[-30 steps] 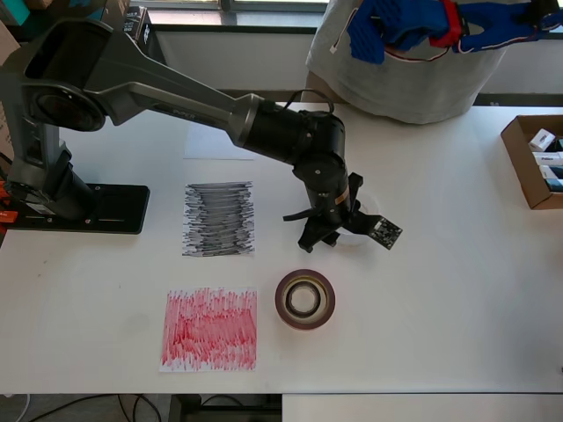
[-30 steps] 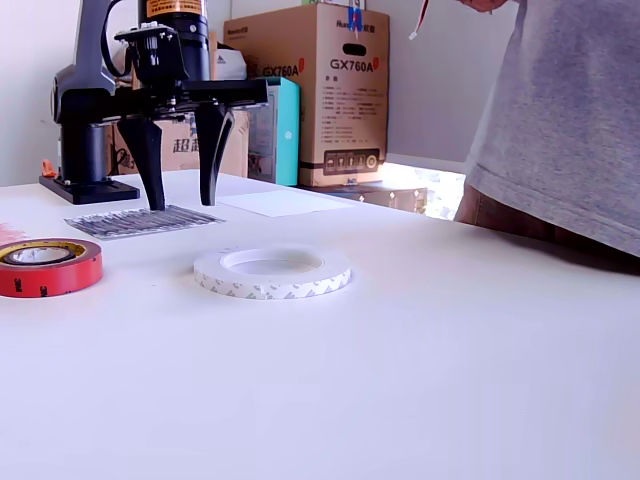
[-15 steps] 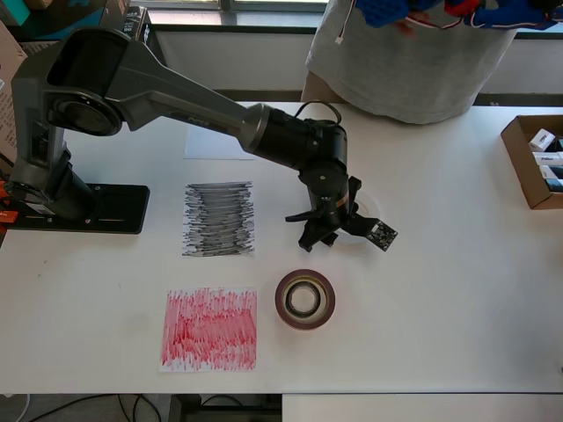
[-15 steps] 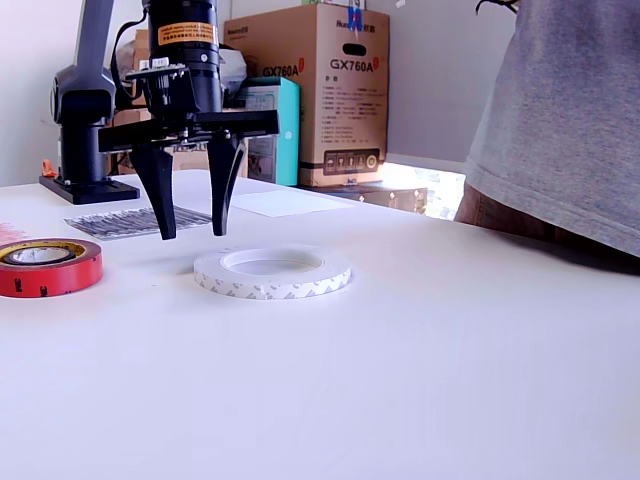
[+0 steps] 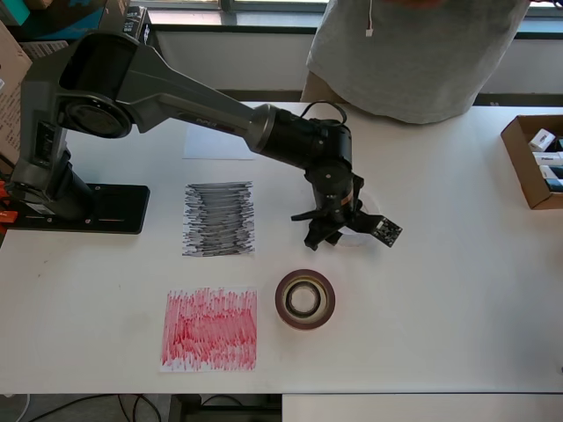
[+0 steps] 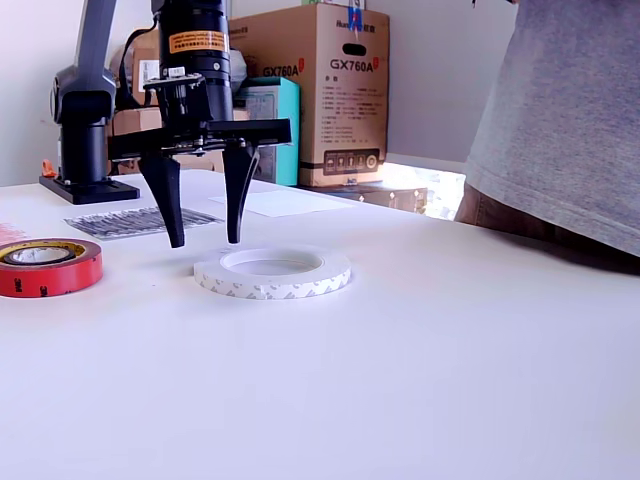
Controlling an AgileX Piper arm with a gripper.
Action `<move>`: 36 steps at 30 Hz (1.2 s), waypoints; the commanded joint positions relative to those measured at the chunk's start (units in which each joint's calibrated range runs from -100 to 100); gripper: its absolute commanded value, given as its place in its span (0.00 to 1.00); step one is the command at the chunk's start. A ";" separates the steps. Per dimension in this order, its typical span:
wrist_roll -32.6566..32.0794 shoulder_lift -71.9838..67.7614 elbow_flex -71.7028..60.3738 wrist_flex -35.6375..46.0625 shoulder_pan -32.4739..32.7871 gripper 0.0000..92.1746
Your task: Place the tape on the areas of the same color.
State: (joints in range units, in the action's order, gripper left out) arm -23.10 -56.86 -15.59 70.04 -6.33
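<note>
While arm reaches over tabletop (image 5: 457, 290), gripper (image 6: 204, 241) hangs fingers spread apart, tips just above far rim of white tape roll (image 6: 272, 273), gripping nothing. White roll flat on tabletop. Red tape roll (image 5: 305, 299) near white roll, on exterior view's left; black ring nested inside it. Black patch (image 5: 218, 219), red patch (image 5: 209, 328), white patch (image 5: 211, 145) lie well apart from white roll, all bare.

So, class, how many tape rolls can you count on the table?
2 clearly: a whitish roll beneath the open gripper, and a red roll beside the red patch. A dark ring inside the red one may be a third.
</note>
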 commanded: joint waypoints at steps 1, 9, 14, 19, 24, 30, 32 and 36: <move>-0.32 -0.67 0.00 0.35 0.19 0.62; -0.32 -2.16 0.00 0.35 0.19 0.62; -0.32 -3.01 0.00 0.35 0.19 0.62; -0.16 -3.75 0.00 0.35 0.19 0.62; 0.09 -3.66 0.00 0.35 0.19 0.46; 0.17 -2.73 0.00 0.35 0.11 0.00; 1.15 -2.07 0.00 0.35 -0.05 0.01; 6.39 3.45 0.46 0.69 -0.52 0.00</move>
State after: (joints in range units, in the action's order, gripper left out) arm -22.07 -57.92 -15.50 70.08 -6.33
